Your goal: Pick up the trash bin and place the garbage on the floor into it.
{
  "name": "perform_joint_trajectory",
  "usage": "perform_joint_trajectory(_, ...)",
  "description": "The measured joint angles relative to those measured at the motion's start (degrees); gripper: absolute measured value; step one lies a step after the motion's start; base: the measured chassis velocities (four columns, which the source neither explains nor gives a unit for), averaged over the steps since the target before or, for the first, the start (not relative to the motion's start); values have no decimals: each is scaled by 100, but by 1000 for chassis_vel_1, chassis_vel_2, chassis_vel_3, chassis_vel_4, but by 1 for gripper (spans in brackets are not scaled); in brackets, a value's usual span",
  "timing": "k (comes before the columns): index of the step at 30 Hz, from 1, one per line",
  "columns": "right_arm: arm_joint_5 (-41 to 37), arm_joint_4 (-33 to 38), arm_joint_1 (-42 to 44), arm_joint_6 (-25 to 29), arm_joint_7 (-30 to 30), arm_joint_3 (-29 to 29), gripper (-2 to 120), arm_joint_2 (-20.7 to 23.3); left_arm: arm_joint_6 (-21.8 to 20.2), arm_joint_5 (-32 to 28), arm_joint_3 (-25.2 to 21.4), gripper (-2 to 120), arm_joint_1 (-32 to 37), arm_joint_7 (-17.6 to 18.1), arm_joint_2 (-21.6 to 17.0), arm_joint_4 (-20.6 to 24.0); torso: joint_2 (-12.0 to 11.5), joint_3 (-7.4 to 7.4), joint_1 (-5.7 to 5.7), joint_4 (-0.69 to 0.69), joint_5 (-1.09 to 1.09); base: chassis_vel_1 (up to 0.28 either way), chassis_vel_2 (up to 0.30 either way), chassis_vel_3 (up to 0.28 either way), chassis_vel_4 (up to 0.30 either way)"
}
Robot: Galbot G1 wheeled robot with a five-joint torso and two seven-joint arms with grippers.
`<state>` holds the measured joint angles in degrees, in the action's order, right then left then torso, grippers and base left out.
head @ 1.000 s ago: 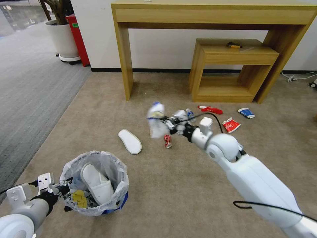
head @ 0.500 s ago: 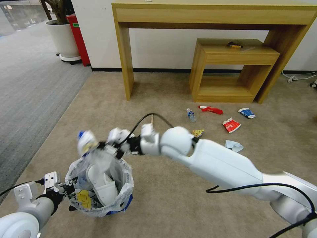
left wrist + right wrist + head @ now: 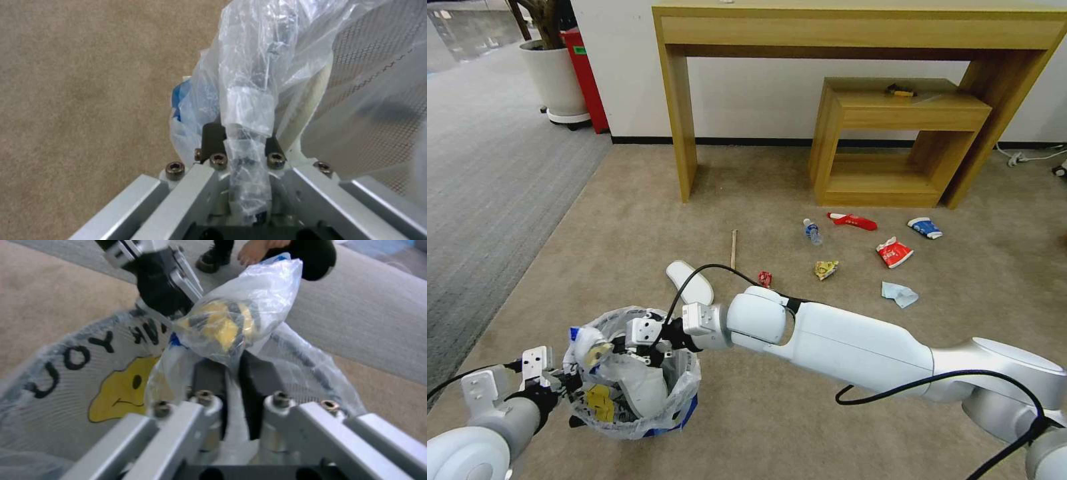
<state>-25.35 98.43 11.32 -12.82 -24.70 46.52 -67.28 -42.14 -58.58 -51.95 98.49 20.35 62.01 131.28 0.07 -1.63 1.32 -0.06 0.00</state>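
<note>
The right hand (image 3: 602, 348), releasing a bagged bundle (image 3: 587, 339), has dropped over the trash bin (image 3: 634, 420); the left hand (image 3: 566, 385) still clamps the bin's liner.

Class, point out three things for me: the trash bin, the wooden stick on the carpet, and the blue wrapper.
trash bin (image 3: 684, 383), head view, on its bag-lined rim.
wooden stick (image 3: 734, 248), head view, mid-length.
blue wrapper (image 3: 924, 228), head view, its middle.

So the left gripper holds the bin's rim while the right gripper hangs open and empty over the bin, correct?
Not quite. The right gripper is not empty: the right wrist view shows it releasing a clear bagged bundle above the trash bin. The left gripper does hold the bin's lined rim.
</note>
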Motion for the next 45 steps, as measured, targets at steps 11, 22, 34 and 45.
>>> perform_joint_trajectory(11, -212, -33, 156, -49, 325, -87, 52, 81, 0, -29, -5, 0, -38, -12, -10, -52, 0, 0, 0, 0, 0, 0, 0, 0, 0)
perform_joint_trajectory(22, -283, 92, 583, -188, 796, -633, 92, 229, 0, -5, -33, 0, -48, -54, 14, -115, 0, 0, 0, 1, 0, 0, 0, 0, 0)
perform_joint_trajectory(34, -268, 770, 3506, -719, 1746, -3665, 100, 1009, 0, 243, -264, 0, 191, -300, 122, -217, 0, 1, -1, -1, 3, 0, 0, 0, 0)
perform_joint_trajectory(45, 282, 1048, 5799, 54, 1756, -6311, 100, 1195, 1, 515, -255, 0, 172, -609, 252, -359, 1, 1, -1, 2, 2, 0, 0, 0, 0)
